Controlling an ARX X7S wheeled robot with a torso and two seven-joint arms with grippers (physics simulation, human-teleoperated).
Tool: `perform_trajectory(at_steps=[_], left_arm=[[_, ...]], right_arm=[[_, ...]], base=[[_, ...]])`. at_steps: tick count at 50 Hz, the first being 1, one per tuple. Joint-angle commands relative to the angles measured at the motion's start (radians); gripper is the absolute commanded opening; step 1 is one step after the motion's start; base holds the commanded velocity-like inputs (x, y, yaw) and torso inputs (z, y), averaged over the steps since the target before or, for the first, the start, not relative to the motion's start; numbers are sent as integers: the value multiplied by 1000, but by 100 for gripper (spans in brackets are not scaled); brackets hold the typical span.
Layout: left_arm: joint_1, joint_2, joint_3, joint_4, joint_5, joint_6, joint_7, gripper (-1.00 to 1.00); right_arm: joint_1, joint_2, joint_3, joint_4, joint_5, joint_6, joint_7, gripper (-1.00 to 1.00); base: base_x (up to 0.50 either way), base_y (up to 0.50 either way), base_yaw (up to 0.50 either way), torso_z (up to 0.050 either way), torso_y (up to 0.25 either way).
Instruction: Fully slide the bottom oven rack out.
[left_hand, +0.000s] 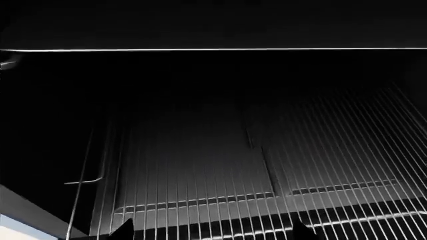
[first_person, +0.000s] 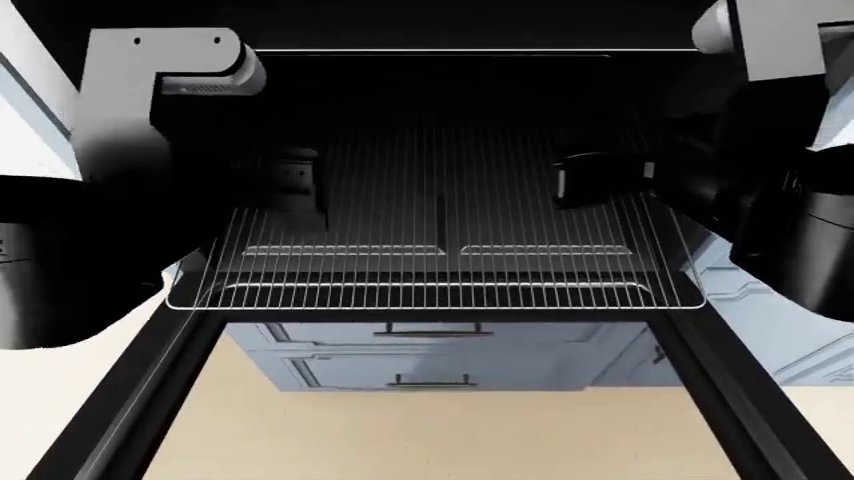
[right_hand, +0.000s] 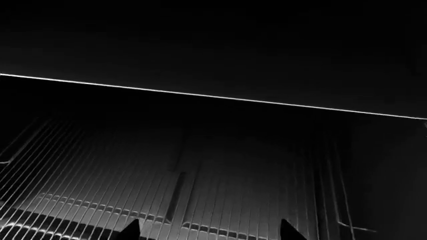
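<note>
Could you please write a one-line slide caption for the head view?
Both arms reach into the open oven above the bottom oven rack, whose front edge juts past the cavity.

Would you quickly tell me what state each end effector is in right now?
Left end effector: open, holding nothing.
Right end effector: open, holding nothing.

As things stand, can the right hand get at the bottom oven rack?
Probably yes. The right hand hangs well above the bottom oven rack, its fingers apart; the door is down and nothing lies between them.
</note>
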Motion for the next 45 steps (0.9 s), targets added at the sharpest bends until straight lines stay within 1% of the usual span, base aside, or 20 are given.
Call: perform_trajectory(at_steps=[1, 3, 6, 15, 21, 24, 28, 33, 40, 45], left_arm=[[7, 56, 56, -132, 60, 8, 24, 100], [10, 66, 60, -155, 50, 16, 20, 100], [5, 74, 70, -186, 84, 18, 41, 100], [7, 103, 94, -233, 143, 25, 108, 100], [16, 108, 109, -250, 185, 31, 142, 100], [14, 110, 137, -270, 254, 29, 200, 100], [14, 116, 149, -308, 280, 34, 234, 100], [0, 126, 174, -378, 361, 59, 313, 100], [8, 140, 187, -411, 369, 64, 320, 100], [4, 146, 204, -447, 404, 77, 359, 100]], right_arm=[[24, -73, -66, 157, -17, -6, 5, 100], [29, -76, -80, 186, 2, 0, 28, 100], [36, -80, -94, 216, -4, 4, 30, 100], [27, -86, -113, 269, -87, -16, -33, 100], [18, -99, -137, 290, -131, -21, -69, 100], [9, -103, -150, 294, -167, -34, -82, 100], [-14, -105, -162, 298, -200, -49, -100, 100], [-29, -112, -183, 311, -247, -68, -135, 100], [-43, -123, -216, 328, -295, -77, -156, 100], [-49, -139, -237, 359, -326, -91, -189, 100]], base=[[0, 0, 0, 0, 0], [0, 0, 0, 0, 0], [0, 0, 0, 0, 0], [0, 0, 0, 0, 0], [0, 0, 0, 0, 0], [0, 0, 0, 0, 0], [0, 0, 0, 0, 0], [0, 0, 0, 0, 0], [0, 0, 0, 0, 0], [0, 0, 0, 0, 0]])
